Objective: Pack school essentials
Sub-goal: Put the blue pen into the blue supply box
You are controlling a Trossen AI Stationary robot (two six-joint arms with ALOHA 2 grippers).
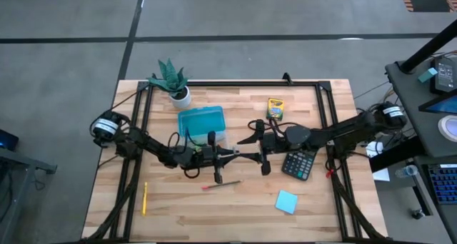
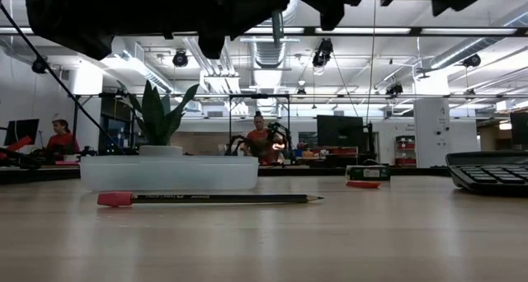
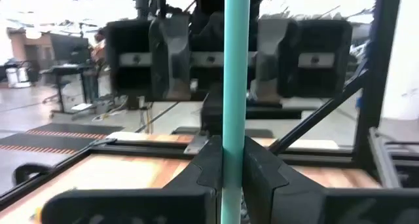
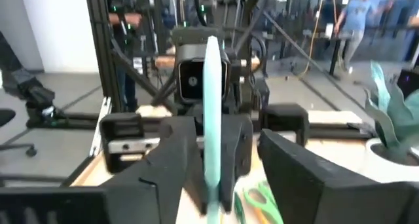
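The teal rod [image 3: 234, 86] is cut off at both ends, and the green-handled scissors [image 4: 258, 201] show only partly.

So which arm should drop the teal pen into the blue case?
Left. The left gripper is shut on the teal pen beside the blue case; the right gripper is open.

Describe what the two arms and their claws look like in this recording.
Both arms are dark, nearly black, jointed segments with loose black cables along them. Each carries a white-banded cylindrical joint near its base. The left claw has two blocky matte-black fingers; the right claw looks the same, with angular black fingers. No markings are legible.
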